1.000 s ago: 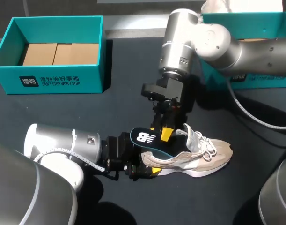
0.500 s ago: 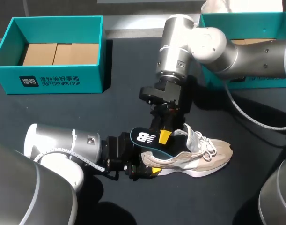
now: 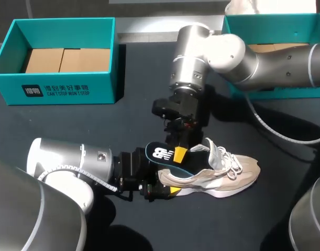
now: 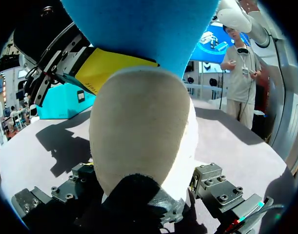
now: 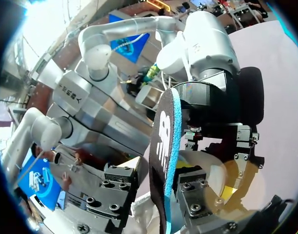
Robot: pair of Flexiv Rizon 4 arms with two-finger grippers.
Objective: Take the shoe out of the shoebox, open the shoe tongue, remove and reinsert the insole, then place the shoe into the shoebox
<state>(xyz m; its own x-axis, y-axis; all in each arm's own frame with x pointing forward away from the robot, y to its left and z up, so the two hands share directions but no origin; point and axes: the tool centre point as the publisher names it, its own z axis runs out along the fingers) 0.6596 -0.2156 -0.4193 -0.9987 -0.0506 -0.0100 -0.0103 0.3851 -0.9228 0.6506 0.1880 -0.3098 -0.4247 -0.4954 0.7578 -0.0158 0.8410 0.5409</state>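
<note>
We see the dark table (image 3: pixel 70 120) first. Our right arm (image 3: pixel 217 52) comes in from the right and points down over the table's middle. Our left arm (image 3: pixel 70 167) lies low along the near left.

Two teal shoeboxes sit at the far edge. The left shoebox (image 3: pixel 60 86) holds cardboard, and the right shoebox (image 3: pixel 275 29) is partly behind our right arm.

The beige shoe (image 3: pixel 222 175) sits sole-down near the middle, outside both boxes, toe to the right and tongue standing up. The black insole (image 3: pixel 162 154), blue at its edge, rises from the shoe's opening over the heel.

Our right claw (image 3: pixel 179 151) is clamped on the insole, with a finger on each face. Our left claw (image 3: pixel 167 189) is clamped on the shoe's heel, low by the table.
</note>
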